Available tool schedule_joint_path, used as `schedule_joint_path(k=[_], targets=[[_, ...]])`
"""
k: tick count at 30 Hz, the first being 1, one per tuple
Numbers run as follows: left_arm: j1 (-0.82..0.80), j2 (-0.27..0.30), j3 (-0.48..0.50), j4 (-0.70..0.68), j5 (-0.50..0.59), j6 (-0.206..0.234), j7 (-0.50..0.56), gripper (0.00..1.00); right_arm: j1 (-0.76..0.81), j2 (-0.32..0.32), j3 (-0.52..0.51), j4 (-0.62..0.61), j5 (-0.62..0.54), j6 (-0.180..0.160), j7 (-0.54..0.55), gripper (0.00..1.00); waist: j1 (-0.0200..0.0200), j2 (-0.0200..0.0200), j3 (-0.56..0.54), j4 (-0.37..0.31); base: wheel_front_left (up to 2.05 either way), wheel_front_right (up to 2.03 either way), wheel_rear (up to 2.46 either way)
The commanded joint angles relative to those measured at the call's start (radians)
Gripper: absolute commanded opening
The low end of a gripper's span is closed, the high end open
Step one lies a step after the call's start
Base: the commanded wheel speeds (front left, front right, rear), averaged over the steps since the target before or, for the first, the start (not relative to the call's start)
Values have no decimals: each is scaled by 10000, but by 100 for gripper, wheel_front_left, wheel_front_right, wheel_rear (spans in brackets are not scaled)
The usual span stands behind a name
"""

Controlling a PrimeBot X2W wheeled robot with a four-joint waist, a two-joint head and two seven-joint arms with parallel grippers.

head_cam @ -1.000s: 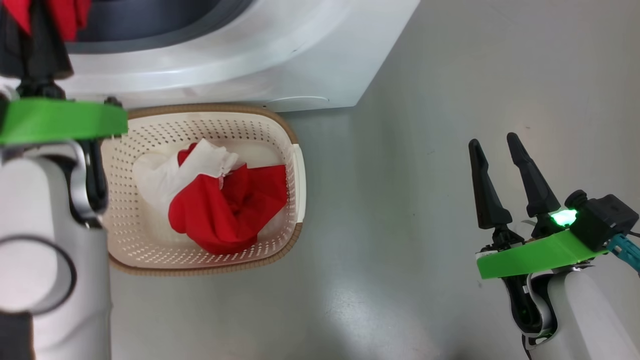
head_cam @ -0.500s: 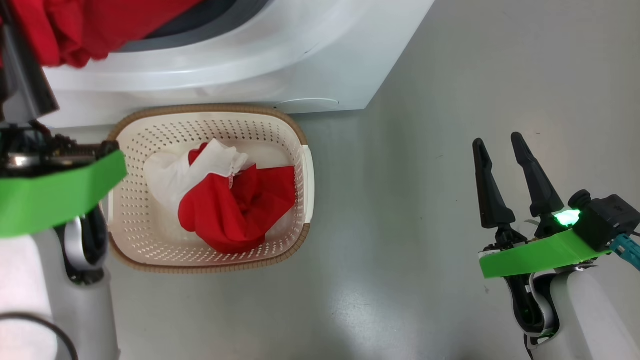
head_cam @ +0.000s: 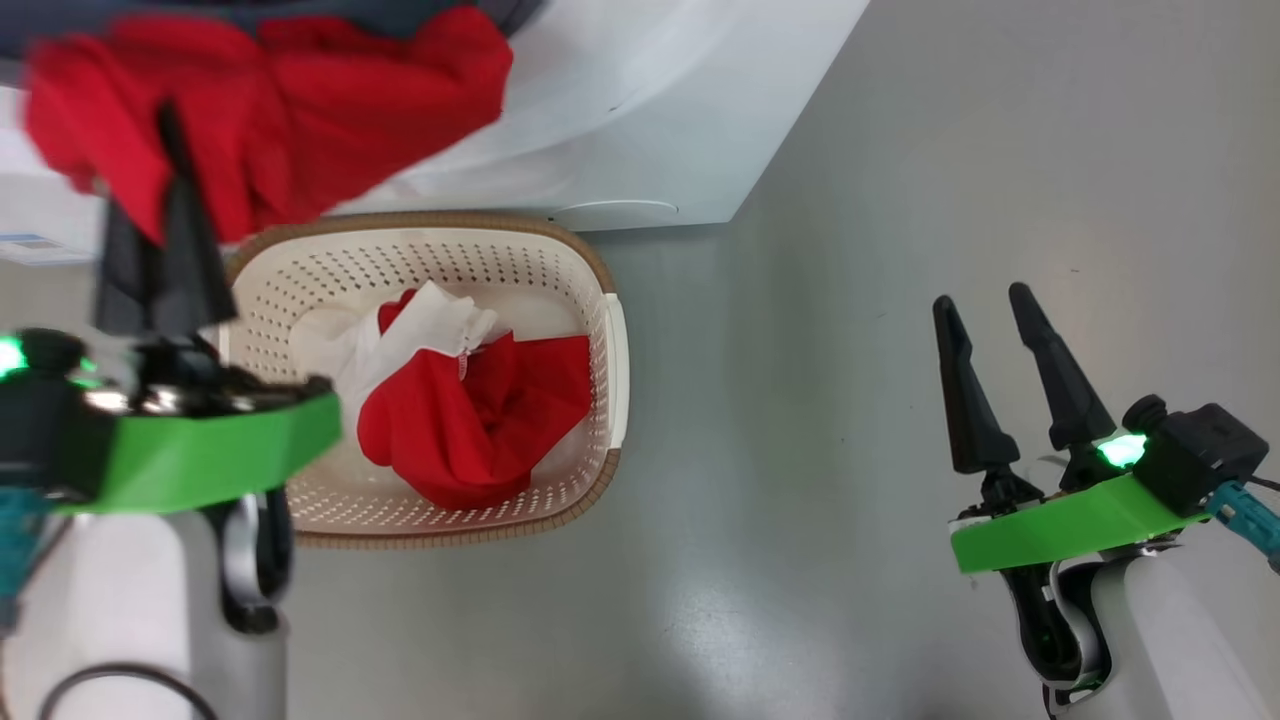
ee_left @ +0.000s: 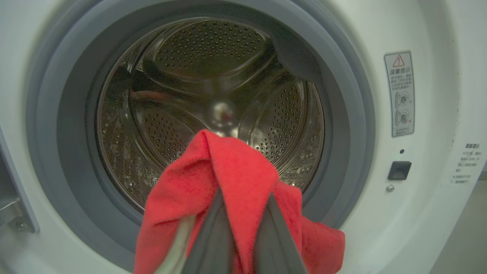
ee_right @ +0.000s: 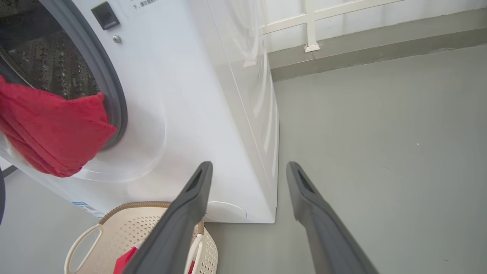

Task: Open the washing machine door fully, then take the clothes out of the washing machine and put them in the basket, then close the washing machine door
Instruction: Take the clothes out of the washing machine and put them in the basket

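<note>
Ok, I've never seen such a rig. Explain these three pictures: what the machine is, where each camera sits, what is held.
This is a two-armed robot; each arm ends in a gripper with two dark fingers. The head picture looks down from the robot's head. Its left gripper is shut on a bright red fabric garment in front of the big white front-loading washing machine. On the grey floor stands a cream perforated plastic basket with a brown rim, holding red and white clothes. The right gripper is open and empty. The left wrist camera looks along its fingers into the steel perforated drum. The right wrist camera looks past its open fingers at that machine's side.
</note>
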Motion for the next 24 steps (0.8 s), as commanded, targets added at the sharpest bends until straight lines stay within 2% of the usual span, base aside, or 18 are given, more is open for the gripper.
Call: schedule_joint_path(k=[1, 12, 24], targets=[[369, 263, 138, 26, -84, -22, -37, 0, 199, 22, 246, -227, -89, 75, -63, 100, 0, 0, 24, -4, 0, 0, 0], [632, 262, -190, 2776, -314, -389, -38, 0, -4, 22, 327, -305, 2, 75, -63, 100, 0, 0, 546, -116, 0, 0, 0], [-145, 262, -27, 5833, 198, -919, -38, 0, -436, 22, 336, -397, 213, 75, -63, 100, 0, 0, 1520, -382, 0, 0, 0]])
